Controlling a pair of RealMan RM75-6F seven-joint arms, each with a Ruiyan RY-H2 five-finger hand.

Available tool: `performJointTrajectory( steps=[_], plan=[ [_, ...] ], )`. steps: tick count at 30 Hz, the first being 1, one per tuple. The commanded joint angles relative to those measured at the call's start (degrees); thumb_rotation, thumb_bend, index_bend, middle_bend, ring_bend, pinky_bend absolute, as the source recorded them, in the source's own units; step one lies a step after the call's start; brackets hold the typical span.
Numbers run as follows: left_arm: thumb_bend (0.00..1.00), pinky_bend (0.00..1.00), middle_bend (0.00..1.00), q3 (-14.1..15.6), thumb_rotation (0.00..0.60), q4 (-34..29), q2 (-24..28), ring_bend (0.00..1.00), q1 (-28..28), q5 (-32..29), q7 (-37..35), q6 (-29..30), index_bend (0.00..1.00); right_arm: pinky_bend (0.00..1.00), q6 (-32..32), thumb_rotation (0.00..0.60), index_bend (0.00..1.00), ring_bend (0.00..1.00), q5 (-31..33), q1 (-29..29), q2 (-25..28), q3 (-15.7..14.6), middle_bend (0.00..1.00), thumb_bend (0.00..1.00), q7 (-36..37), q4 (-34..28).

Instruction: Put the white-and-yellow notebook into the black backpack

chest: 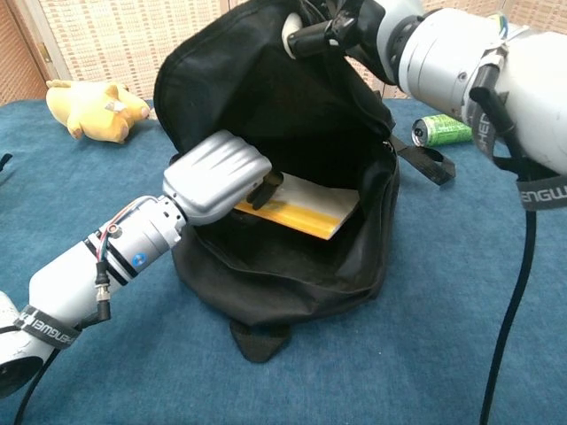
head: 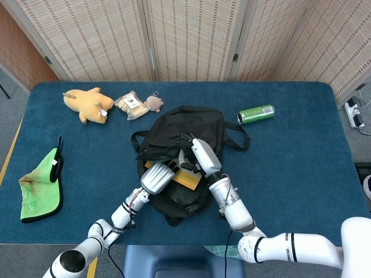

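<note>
The black backpack (chest: 292, 257) (head: 191, 124) stands on the table with its mouth held wide. My right hand (chest: 354, 27) (head: 200, 153) grips the upper flap and lifts it. The white-and-yellow notebook (chest: 306, 208) (head: 188, 178) lies tilted inside the opening, its yellow edge facing the front. My left hand (chest: 221, 177) (head: 156, 176) holds the notebook's left end, reaching into the bag's mouth. Most of the notebook is inside the bag.
A green can (head: 255, 113) (chest: 440, 129) lies right of the bag. A yellow plush toy (head: 88, 104) (chest: 89, 108), a snack packet (head: 131, 104) and a small keychain figure (head: 154, 103) lie at the back left. A green cloth (head: 39, 186) lies far left.
</note>
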Motion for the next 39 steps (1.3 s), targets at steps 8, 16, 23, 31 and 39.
performJointTrajectory(
  steps=[8, 16, 23, 31, 39],
  plan=[
    [0.03, 0.34, 0.33, -2.8, 0.600, -5.7, 0.1, 0.29, 3.3, -4.3, 8.5, 0.4, 0.28, 0.19, -0.7, 0.600, 0.60, 0.12, 0.4, 0.0, -0.1, 0.1, 0.28, 0.85, 1.1, 1.5],
    [0.00, 0.31, 0.31, -3.1, 0.600, -17.3, 4.3, 0.28, 5.7, -4.6, 13.6, 3.2, 0.20, 0.19, -0.1, 0.600, 0.60, 0.12, -0.1, -0.4, 0.3, 0.1, 0.27, 0.85, 1.2, 1.9],
    [0.00, 0.32, 0.33, -0.8, 0.600, -27.4, 8.6, 0.33, 9.7, -2.3, 20.8, 8.7, 0.26, 0.19, -0.4, 0.600, 0.59, 0.11, 0.0, -0.4, -0.2, -0.3, 0.27, 0.85, 1.6, 3.7],
    [0.03, 0.36, 0.43, 1.1, 0.600, -44.9, 18.4, 0.44, 15.1, -1.1, 21.4, 12.6, 0.33, 0.19, -1.2, 0.600, 0.59, 0.11, -0.3, -1.1, 0.0, -0.4, 0.27, 0.85, 3.6, 4.9],
    [0.06, 0.39, 0.49, 1.2, 0.600, -60.0, 30.7, 0.47, 20.0, -3.0, 16.1, 13.8, 0.40, 0.19, -2.3, 0.600, 0.57, 0.11, -6.1, -3.6, 2.2, -4.2, 0.27, 0.85, 6.4, 3.2]
  ],
)
